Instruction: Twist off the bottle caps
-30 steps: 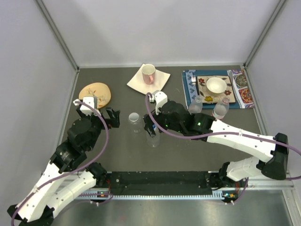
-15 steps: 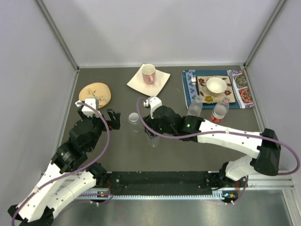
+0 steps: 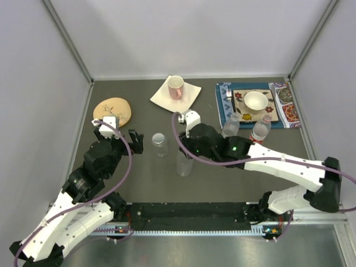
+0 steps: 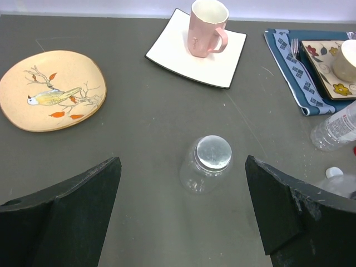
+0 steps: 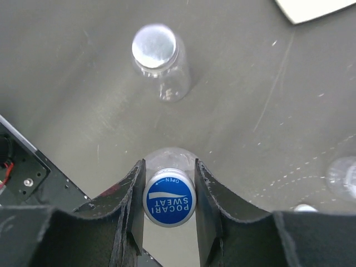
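Note:
In the right wrist view my right gripper (image 5: 169, 196) is shut on the blue cap (image 5: 169, 200), its fingers (image 5: 135, 192) pressed against both sides. That cap tops an upright slim clear bottle (image 3: 184, 164) in the middle of the table. To its left stands a squat bottle (image 3: 160, 146) with a wide greyish-clear cap (image 4: 213, 153). My left gripper (image 4: 181, 219) is open, wide apart and short of it. Two more bottles stand at the right, both uncapped.
A tan bird plate (image 3: 113, 109) lies at the far left. A pink mug (image 3: 176, 87) stands on a white square saucer (image 3: 188, 95). A blue placemat (image 3: 222, 103) carries a patterned plate and a white bowl (image 3: 256, 100). A black rail (image 3: 189, 214) runs along the near edge.
My right gripper has closed from wide open onto the blue cap, after swinging slightly left and back. The left arm has barely moved and stays open.

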You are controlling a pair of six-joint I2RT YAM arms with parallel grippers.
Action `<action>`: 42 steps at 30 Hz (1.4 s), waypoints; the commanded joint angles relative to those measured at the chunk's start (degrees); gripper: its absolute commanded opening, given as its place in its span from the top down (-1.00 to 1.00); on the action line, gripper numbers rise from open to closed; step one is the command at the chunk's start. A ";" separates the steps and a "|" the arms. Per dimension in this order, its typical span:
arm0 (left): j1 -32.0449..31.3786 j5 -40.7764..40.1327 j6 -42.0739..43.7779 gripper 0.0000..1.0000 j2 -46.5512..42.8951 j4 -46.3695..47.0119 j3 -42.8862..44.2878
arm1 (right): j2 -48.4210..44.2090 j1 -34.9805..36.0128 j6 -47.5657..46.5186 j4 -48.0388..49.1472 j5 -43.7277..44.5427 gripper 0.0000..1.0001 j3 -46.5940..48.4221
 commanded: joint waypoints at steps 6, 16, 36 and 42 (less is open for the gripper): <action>0.31 8.62 2.67 -0.98 7.81 12.83 11.56 | -8.68 -4.78 -2.49 -6.89 7.93 1.00 21.58; 16.57 67.46 -21.03 -0.98 21.01 37.49 15.36 | -13.42 -21.66 11.75 -3.83 -22.13 1.00 18.35; 7.08 82.29 -3.92 -0.98 27.88 27.87 16.50 | -12.46 -30.29 17.82 2.86 -47.82 1.00 21.86; 4.63 81.07 -2.69 -0.98 29.02 27.52 15.36 | -12.19 -30.29 17.91 4.88 -47.64 1.00 21.60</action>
